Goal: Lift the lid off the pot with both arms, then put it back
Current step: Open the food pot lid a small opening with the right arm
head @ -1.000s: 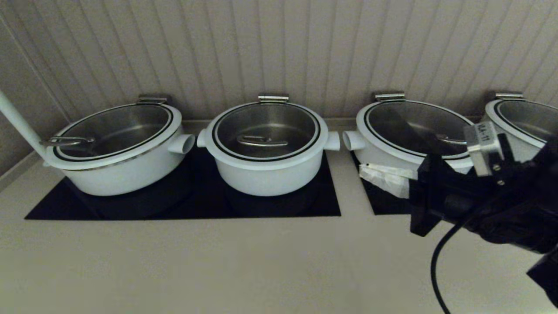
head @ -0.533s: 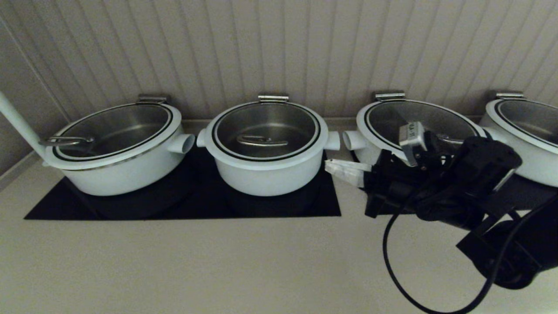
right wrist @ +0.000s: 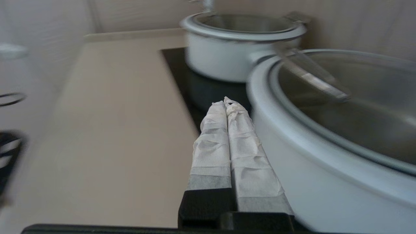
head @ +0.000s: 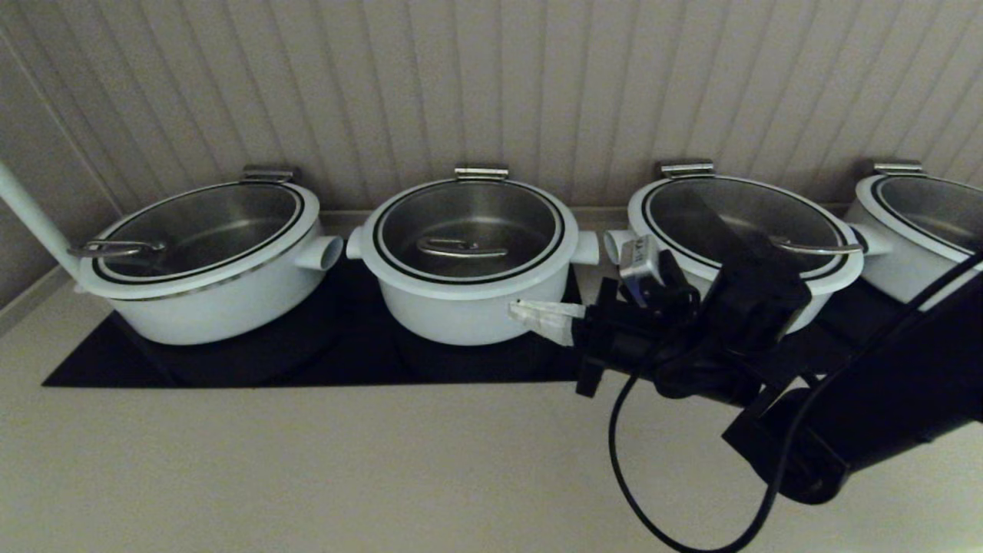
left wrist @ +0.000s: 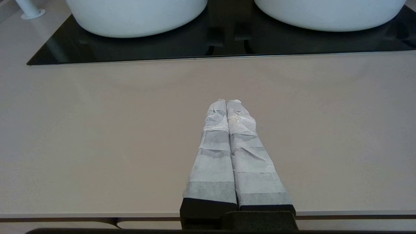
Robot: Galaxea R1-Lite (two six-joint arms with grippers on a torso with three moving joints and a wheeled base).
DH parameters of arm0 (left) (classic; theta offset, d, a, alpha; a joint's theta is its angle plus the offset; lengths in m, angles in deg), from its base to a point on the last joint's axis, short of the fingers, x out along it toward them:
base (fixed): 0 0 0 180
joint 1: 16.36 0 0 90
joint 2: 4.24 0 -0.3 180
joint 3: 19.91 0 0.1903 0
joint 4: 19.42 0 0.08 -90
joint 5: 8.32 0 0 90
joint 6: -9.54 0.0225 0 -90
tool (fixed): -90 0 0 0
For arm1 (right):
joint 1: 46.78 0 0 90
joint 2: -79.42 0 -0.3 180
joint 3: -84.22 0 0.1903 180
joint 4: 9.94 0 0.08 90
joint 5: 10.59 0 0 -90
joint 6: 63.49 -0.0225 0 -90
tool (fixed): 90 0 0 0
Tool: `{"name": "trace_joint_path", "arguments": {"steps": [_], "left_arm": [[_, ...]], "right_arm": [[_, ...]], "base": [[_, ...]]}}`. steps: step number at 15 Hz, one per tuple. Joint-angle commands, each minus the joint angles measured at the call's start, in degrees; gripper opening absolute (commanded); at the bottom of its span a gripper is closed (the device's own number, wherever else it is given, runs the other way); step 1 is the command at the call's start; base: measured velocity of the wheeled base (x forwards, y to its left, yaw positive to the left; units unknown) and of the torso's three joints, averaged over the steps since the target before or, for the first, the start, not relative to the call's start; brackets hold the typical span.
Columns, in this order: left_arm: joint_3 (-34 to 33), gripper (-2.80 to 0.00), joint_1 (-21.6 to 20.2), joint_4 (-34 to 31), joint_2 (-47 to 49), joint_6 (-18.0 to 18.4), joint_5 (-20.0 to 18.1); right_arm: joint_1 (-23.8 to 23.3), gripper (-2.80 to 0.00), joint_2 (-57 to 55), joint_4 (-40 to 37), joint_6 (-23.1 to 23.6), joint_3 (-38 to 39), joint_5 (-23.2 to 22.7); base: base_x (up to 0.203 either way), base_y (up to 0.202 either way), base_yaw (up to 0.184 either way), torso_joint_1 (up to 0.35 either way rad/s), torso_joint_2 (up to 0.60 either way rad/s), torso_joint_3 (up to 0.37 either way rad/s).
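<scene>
The pot [head: 468,307], deep and white with two stubby tube handles, stands in the middle of the black cooktop [head: 230,361]. The glass lid [head: 468,226] sits on it, its curved steel handle [head: 461,248] at the centre. My right gripper [head: 516,309] is shut and empty, its fingertips low beside the pot's front right wall. In the right wrist view the gripper [right wrist: 225,101] lies alongside the pot's wall [right wrist: 292,162], below the lid [right wrist: 351,107]. My left gripper [left wrist: 226,102] is shut and empty over the bare counter, short of the cooktop; the pot's base [left wrist: 328,14] is ahead.
A wide white pot [head: 207,261] stands left of the task pot. Two more white pots [head: 737,230] [head: 921,223] stand to its right. A white pole [head: 31,219] rises at the far left. The beige counter [head: 307,461] runs in front. A loose black cable [head: 637,491] hangs from the right arm.
My right arm has swept left, from in front of the third pot to the task pot's front right side, fingers staying shut. The pots and lids have not moved.
</scene>
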Motion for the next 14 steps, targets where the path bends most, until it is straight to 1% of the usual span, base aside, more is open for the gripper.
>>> {"name": "trace_joint_path", "arguments": {"steps": [1,2,4,7,11,14], "left_arm": [[0.00,-2.80,-0.04,0.01,-0.02,0.02,0.05],[0.00,-2.80,-0.04,0.01,-0.02,0.02,0.05],[0.00,-2.80,-0.04,0.01,-0.02,0.02,0.05],[0.00,-2.80,-0.04,0.01,-0.02,0.02,0.05],[0.00,-2.80,-0.04,0.01,-0.02,0.02,0.05],[0.00,-2.80,0.02,0.01,-0.02,0.02,0.05]], "right_arm": [[0.15,-2.80,-3.17,0.60,-0.08,-4.48,2.85],[0.15,-2.80,-3.99,0.62,-0.10,-6.07,3.98],[0.15,-2.80,-5.07,0.63,0.09,-7.79,4.82],[0.55,-2.80,-6.71,0.40,0.16,-10.80,8.79],[0.67,-2.80,-8.09,0.44,0.16,-11.41,9.21],[0.67,-2.80,-9.75,-0.07,0.07,-14.69,9.30]], "base": [[0.000,0.000,0.000,0.000,0.00,0.000],[0.000,0.000,0.000,0.000,0.00,0.000],[0.000,0.000,0.000,0.000,0.00,0.000],[0.000,0.000,0.000,0.000,0.00,0.000],[0.000,0.000,0.000,0.000,0.00,0.000],[0.000,0.000,0.000,0.000,0.00,0.000]]}}
